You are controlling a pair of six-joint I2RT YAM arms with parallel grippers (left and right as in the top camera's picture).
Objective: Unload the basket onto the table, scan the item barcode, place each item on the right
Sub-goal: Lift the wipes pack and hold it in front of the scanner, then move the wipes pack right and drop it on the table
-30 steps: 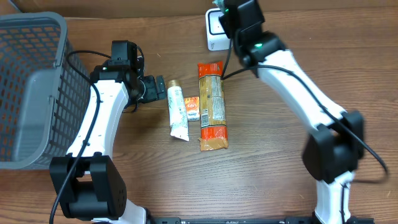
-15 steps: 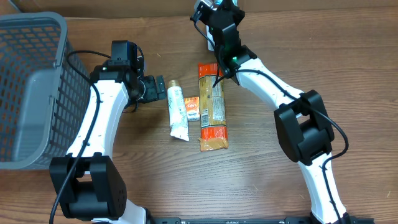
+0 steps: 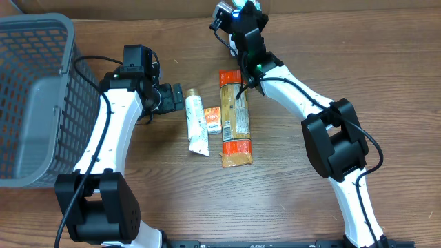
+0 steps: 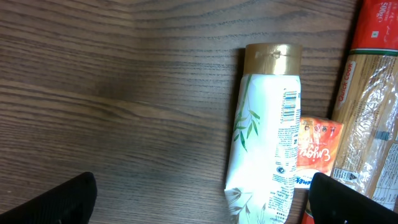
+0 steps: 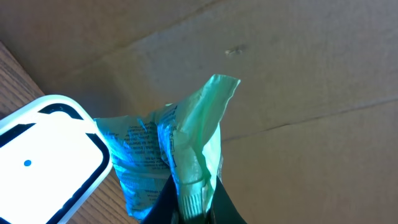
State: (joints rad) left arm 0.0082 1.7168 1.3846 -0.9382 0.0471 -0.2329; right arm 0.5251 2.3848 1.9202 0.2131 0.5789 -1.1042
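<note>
Basket, grey mesh, on far L edge of table. L gripper sits low over the wood just beside the tube, jaws spread wide, nothing btwn them. The tube is white w/ gold cap & leaf print, lying flat, cap toward the far edge, barcode strip showing along its R side. Small orange sachet is wedged btwn tube & pasta pack, touching both as far as wrist view shows. Pasta pack lies flat, lengthwise, red end toward the far edge.

R gripper is up at far edge by the cardboard wall, jaws pinched tight on the green packet, held off the table w/ crumpled top upward. Packet's printed face has a bluish tint & hangs just beside the white scanner; can't tell if they touch.
</note>
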